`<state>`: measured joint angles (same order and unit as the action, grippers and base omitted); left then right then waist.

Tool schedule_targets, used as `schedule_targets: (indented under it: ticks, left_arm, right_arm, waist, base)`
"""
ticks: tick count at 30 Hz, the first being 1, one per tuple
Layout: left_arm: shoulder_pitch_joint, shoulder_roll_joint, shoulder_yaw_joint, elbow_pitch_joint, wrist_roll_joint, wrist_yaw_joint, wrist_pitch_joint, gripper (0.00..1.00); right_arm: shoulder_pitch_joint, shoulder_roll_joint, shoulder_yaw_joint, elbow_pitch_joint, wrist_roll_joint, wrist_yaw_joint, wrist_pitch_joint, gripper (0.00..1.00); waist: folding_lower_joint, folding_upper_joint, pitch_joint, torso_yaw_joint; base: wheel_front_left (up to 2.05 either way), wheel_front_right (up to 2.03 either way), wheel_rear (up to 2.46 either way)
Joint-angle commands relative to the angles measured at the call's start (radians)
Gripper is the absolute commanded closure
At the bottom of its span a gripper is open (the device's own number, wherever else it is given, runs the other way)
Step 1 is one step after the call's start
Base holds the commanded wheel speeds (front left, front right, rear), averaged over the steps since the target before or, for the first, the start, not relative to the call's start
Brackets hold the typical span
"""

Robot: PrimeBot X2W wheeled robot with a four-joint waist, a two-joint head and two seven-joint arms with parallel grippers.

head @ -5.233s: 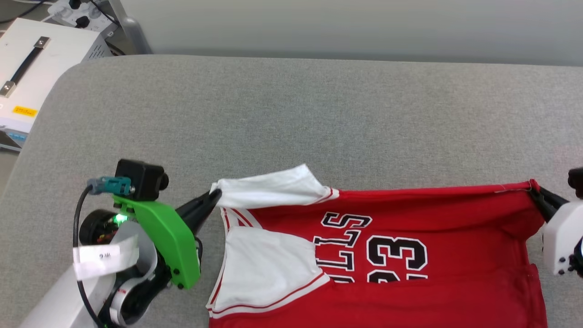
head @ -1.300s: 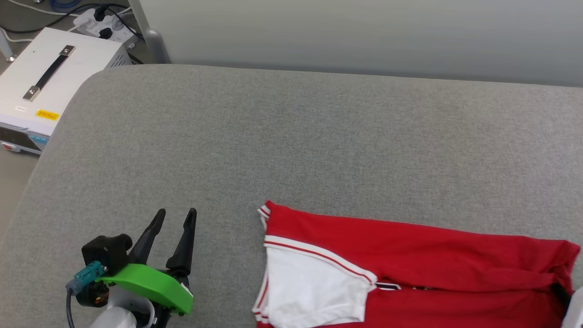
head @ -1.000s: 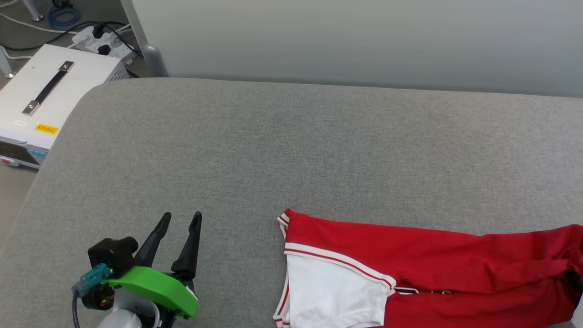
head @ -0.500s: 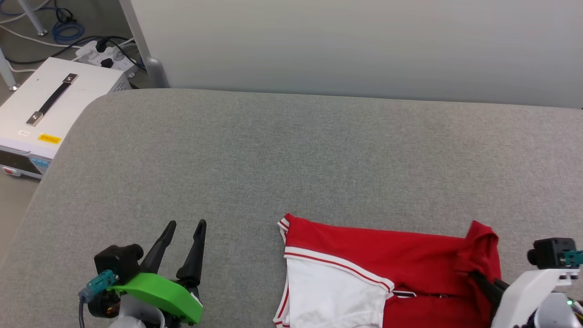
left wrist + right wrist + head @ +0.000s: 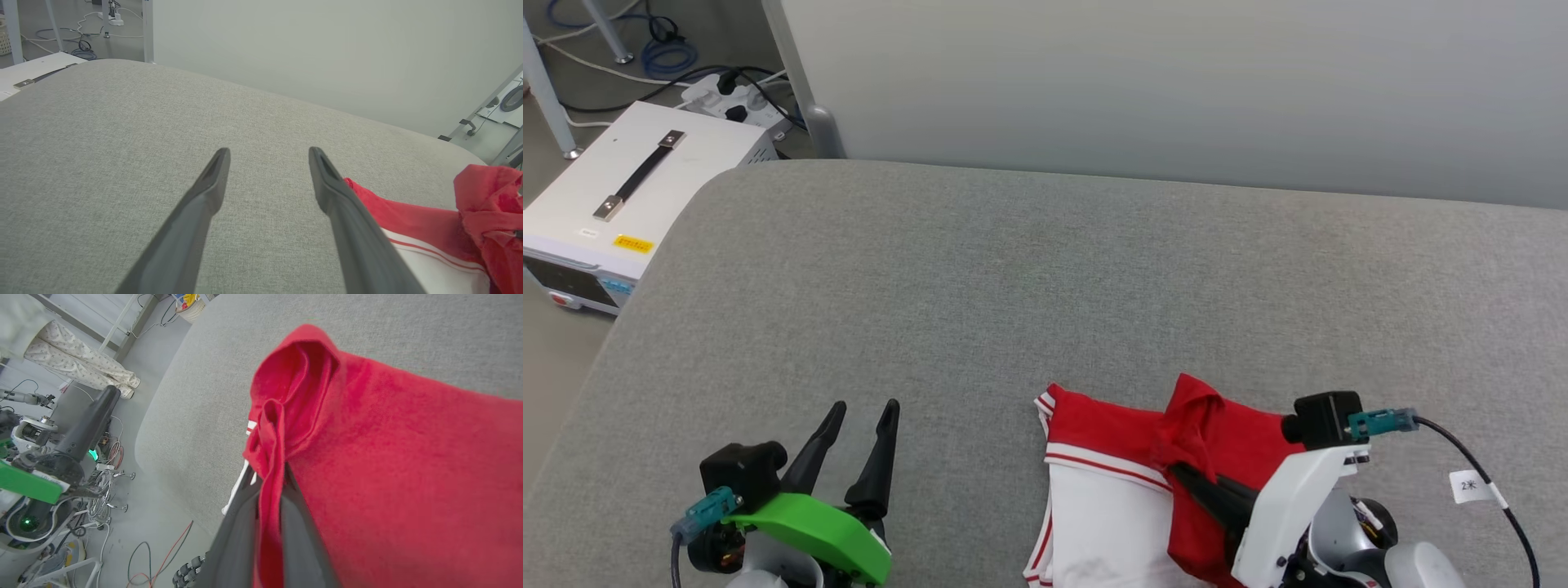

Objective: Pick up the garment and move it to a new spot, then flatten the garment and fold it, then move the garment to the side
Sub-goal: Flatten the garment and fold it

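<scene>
The garment (image 5: pixel 1123 429), red with a white sleeve and striped trim, lies at the near edge of the grey padded surface (image 5: pixel 1013 286). My right gripper (image 5: pixel 1178 472) is shut on a bunched red fold of it, held lifted over the sleeve end. In the right wrist view the red cloth (image 5: pixel 388 457) drapes over and between the shut right gripper (image 5: pixel 269 473). My left gripper (image 5: pixel 866 406) stands open and holds nothing, well to the left of the garment. The left wrist view has the left gripper (image 5: pixel 268 151) over bare padding, with the garment (image 5: pixel 408 220) at its right.
A white box with a black handle (image 5: pixel 621 188) sits on the floor past the surface's rounded left corner, with a power strip and cables (image 5: pixel 731 94) behind it. A pale wall panel (image 5: pixel 1176 82) runs along the far edge.
My right gripper has carried the garment's right end leftward over the rest, so the red cloth now lies doubled and much shorter. The left gripper has opened and let go of the garment. The camera has shifted slightly.
</scene>
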<state>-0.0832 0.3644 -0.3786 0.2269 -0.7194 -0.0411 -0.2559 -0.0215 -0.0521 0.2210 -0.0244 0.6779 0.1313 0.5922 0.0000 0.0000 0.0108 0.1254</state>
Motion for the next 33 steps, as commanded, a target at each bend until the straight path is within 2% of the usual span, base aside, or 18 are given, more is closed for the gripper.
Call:
schedule_targets:
  ticks: [1, 14, 15, 16, 20, 23, 26, 30, 33]
  left_arm:
    - [0.006, -0.006, 0.001, 0.005, 0.007, -0.006, -0.005, 0.0]
    - [0.0, -0.011, -0.01, 0.0, 0.014, -0.01, -0.005, 0.0]
    - [-0.002, -0.012, -0.011, 0.0, 0.014, -0.011, -0.005, 0.0]
    - [-0.004, -0.013, -0.012, 0.0, 0.015, -0.011, -0.005, 0.0]
    - [-0.008, -0.015, -0.012, 0.001, 0.015, -0.011, -0.006, 0.0]
    - [-0.004, -0.013, -0.009, 0.004, 0.015, -0.011, -0.006, 0.0]
    - [-0.002, -0.012, -0.005, 0.003, 0.015, -0.01, -0.006, 0.0]
    - [-0.002, -0.014, 0.0, -0.006, 0.017, -0.011, -0.006, 0.0]
    - [0.001, -0.019, 0.003, -0.017, 0.021, -0.012, -0.006, 0.0]
  right_arm:
    - [-0.017, 0.001, 0.018, 0.018, 0.023, -0.001, -0.019, 1.0]
    - [-0.08, 0.002, 0.155, 0.242, 0.079, -0.001, -0.176, 1.0]
    - [-0.088, 0.002, 0.157, 0.258, 0.079, -0.001, -0.19, 0.69]
    - [-0.097, 0.002, 0.164, 0.276, 0.086, -0.001, -0.204, 0.0]
    - [-0.119, 0.002, 0.219, 0.297, 0.164, -0.001, -0.238, 0.0]
    - [-0.125, 0.002, 0.256, 0.297, 0.276, -0.001, -0.243, 0.0]
    - [-0.144, 0.002, 0.277, 0.297, 0.304, -0.001, -0.251, 0.0]
    - [-0.183, 0.002, 0.259, 0.292, 0.232, -0.001, -0.282, 0.0]
    - [-0.222, -0.018, 0.227, 0.261, 0.089, -0.001, -0.321, 0.0]
  waist:
    - [0.0, 0.0, -0.005, 0.012]
    - [0.0, 0.0, -0.007, 0.052]
    - [0.0, 0.0, -0.005, 0.054]
    - [0.0, 0.0, -0.002, 0.056]
    - [0.0, 0.0, 0.002, 0.058]
    - [0.0, 0.0, -0.003, 0.055]
    - [0.0, 0.0, -0.009, 0.05]
    - [0.0, 0.0, -0.016, 0.041]
    - [0.0, 0.0, -0.018, 0.03]
  base:
    - [0.0, 0.0, 0.0]
    - [0.0, 0.0, 0.0]
    - [0.0, 0.0, 0.0]
    - [0.0, 0.0, 0.0]
    - [0.0, 0.0, 0.0]
    - [0.0, 0.0, 0.0]
    - [0.0, 0.0, 0.0]
    - [0.0, 0.0, 0.0]
    - [0.0, 0.0, 0.0]
